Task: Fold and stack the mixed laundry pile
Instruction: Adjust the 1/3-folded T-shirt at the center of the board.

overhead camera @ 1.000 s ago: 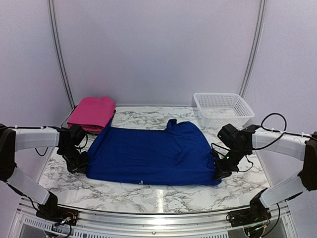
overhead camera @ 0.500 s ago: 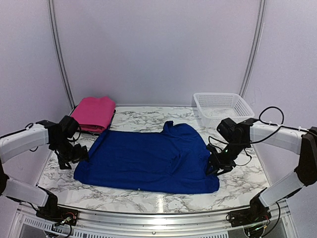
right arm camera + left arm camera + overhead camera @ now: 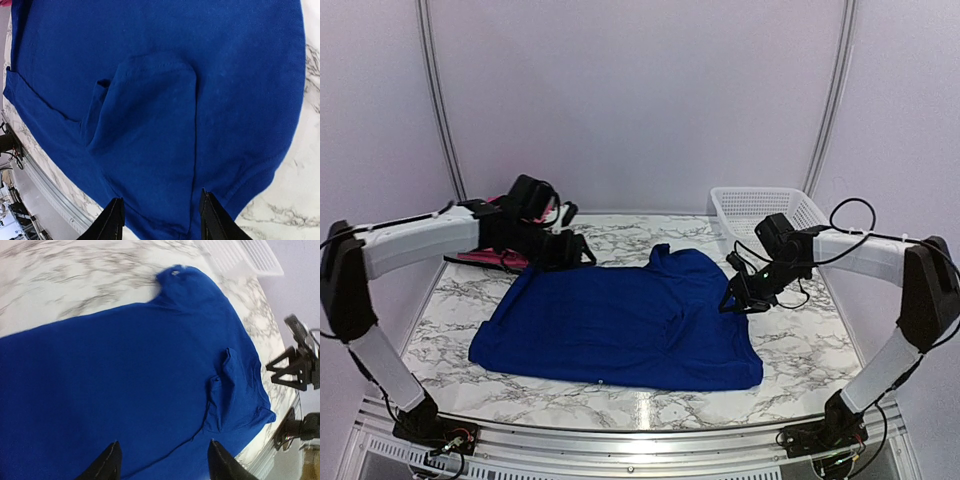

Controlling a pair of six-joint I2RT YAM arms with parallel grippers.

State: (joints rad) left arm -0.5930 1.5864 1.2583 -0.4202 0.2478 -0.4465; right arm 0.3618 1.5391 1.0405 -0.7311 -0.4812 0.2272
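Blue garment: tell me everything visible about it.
The blue garment is soft royal-blue cloth, seemingly a shirt, spread nearly flat on the marble table. A short sleeve lies folded onto its body near the right side. The left gripper and right gripper stand open close by, holding nothing.

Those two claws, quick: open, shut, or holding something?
Left gripper: open, holding nothing, over the blue garment.
Right gripper: open, holding nothing.
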